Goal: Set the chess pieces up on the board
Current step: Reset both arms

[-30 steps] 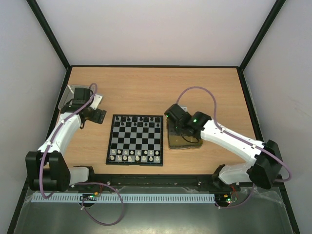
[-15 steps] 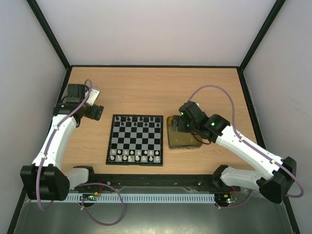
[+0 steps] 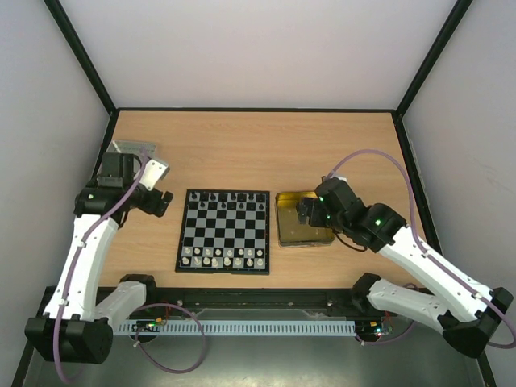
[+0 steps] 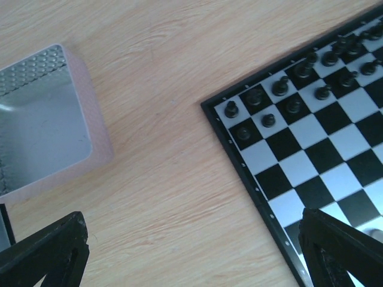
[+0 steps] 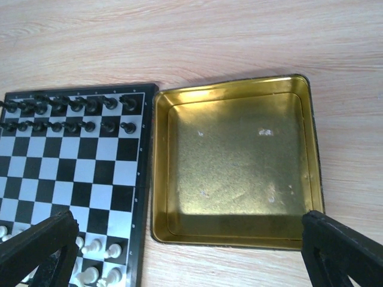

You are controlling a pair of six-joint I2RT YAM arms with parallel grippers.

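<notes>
The board [image 3: 224,231] lies mid-table with black chess pieces [image 3: 226,199] along its two far rows and white ones [image 3: 222,257] along its two near rows. My left gripper [image 3: 161,201] hangs open over bare wood just left of the board [image 4: 311,137], nothing between its fingers [image 4: 45,254]; black pieces [image 4: 281,101] show at the board's corner. My right gripper [image 3: 305,211] is open and empty above the gold tin tray [image 5: 236,158], which holds nothing. In the right wrist view the board [image 5: 72,167] sits left of the tray, with black pieces [image 5: 72,113] and white pieces [image 5: 96,263].
A silver-grey tin lid [image 3: 137,149] lies at the far left of the table, left of my left gripper [image 4: 191,257]; the same lid [image 4: 42,119] appears in the left wrist view. The gold tray [image 3: 290,222] sits just off the board's right edge. Pale walls enclose the table.
My right gripper has opened and pulled back to the right, higher above the gold tray. The left arm has lifted and swung its gripper slightly toward me.
</notes>
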